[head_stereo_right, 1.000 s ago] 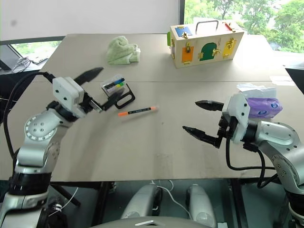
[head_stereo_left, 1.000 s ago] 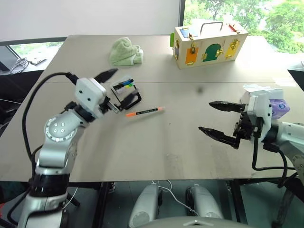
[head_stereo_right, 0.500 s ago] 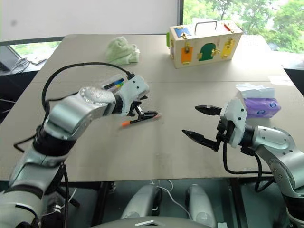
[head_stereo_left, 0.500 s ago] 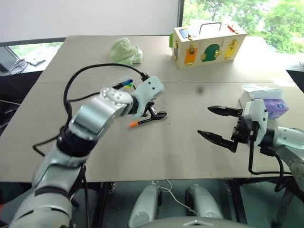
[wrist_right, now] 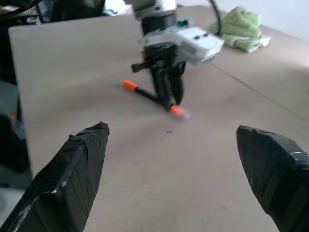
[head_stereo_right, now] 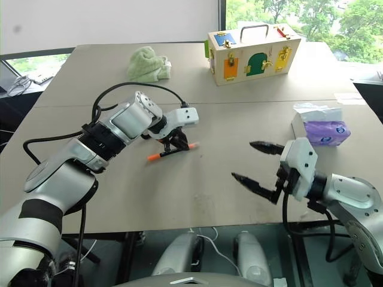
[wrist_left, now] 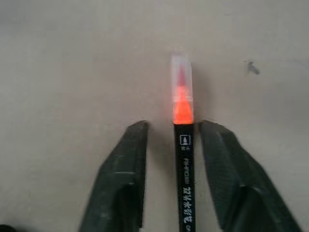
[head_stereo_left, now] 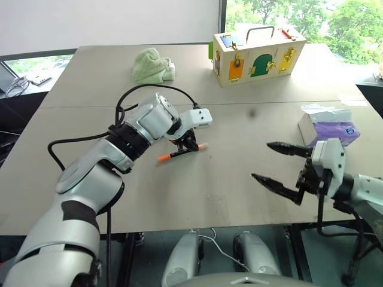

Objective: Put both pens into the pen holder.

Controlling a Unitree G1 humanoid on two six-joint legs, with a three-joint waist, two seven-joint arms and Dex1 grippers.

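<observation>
While the left gripper (head_stereo_left: 190, 143) stands tip-down over the table (head_stereo_left: 239, 179), the left eye view shows its fingers closing around the orange-ended pen (head_stereo_left: 179, 152), which lies flat on the tabletop, not lifted. The pen holder is hidden behind the left arm, so whether the blue-ended pen already sits in it I cannot tell.

Left wrist view: the pen's black barrel runs between the two black fingers (wrist_left: 120, 183); a narrow gap seems to remain on either side, so the grip looks not yet seated.

Right wrist view: the right gripper (wrist_right: 178, 169) is spread wide and empty, well apart from the pen.

Judgement: pickup just begun; lift and drop into the holder remain.
</observation>
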